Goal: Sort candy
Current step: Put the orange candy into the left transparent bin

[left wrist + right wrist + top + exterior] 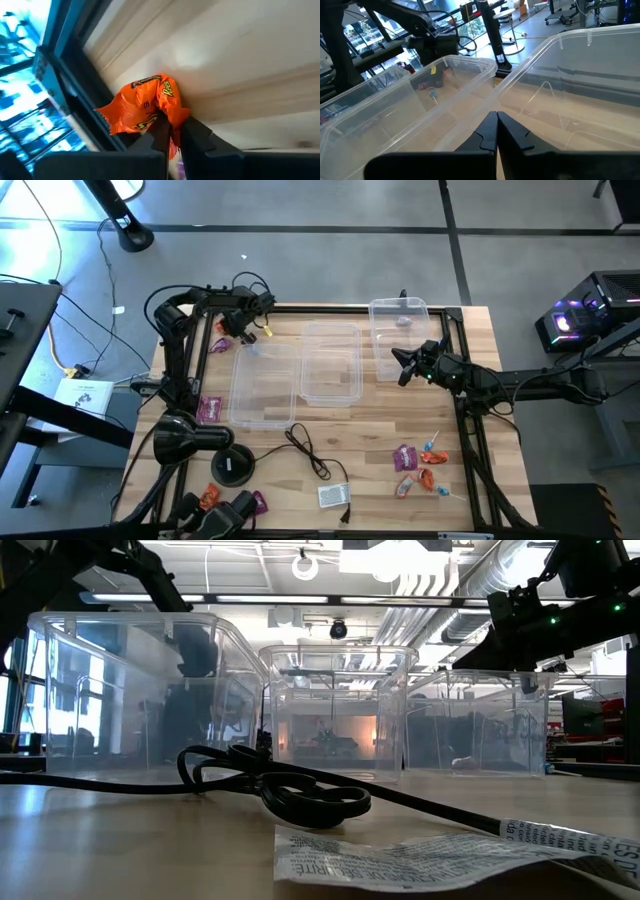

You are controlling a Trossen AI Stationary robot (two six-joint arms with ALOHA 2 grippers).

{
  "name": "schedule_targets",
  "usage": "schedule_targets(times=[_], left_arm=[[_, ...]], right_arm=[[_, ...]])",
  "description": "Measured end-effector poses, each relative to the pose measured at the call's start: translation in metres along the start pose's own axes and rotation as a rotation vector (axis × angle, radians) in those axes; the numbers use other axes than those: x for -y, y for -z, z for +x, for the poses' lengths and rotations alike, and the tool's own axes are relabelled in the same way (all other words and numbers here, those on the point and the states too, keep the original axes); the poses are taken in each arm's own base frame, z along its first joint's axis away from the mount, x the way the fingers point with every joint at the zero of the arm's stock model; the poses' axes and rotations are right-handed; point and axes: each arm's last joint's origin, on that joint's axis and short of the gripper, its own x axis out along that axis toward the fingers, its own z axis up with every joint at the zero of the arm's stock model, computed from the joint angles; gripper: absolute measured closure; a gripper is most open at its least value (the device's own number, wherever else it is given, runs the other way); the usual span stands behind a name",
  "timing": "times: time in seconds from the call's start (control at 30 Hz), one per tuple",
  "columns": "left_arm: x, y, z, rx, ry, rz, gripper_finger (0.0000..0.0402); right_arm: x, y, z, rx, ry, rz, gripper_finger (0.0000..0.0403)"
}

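- The left gripper (170,132) is clenching on an orange candy (145,105) at the far left edge of the table (400,430), just beside the dark frame rail; the fingers are pinching the wrapper's lower edge rather than the body of the sweet
- To do this step well, I judge the lift is best taken straight up and slowly, since a grip on crinkly foil alone is likely to slip; the piece then wants carrying over the rim of the nearest clear bin (262,385) before letting go, with the hand low enough that the sweet is not bouncing out
- The right gripper (496,127) is waiting with its fingers pressed together and holding nothing, hovering over the right-hand bin (400,335)
- The held candy is showing a shiny, creased orange wrapper with yellow lettering, puffed in the middle and jagged at its ends
- More candy is lying loose: a cluster of purple, orange-red and light blue pieces (420,465) at the near right, a purple one (209,409) at the left edge, and a few (232,498) at the near left corner
- The left and middle bins are looking empty in the low view; the right-hand one has a small whitish piece in it
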Motion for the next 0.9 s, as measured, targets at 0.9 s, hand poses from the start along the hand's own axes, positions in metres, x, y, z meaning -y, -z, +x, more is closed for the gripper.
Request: schedule_targets(times=[0.9], left_arm=[[-0.065, 0.169, -0.195, 1.055, 0.702, -0.112, 0.0401]], right_arm=[[0.0, 0.0, 0.0, 0.003, 0.0, 0.029, 0.0402]])
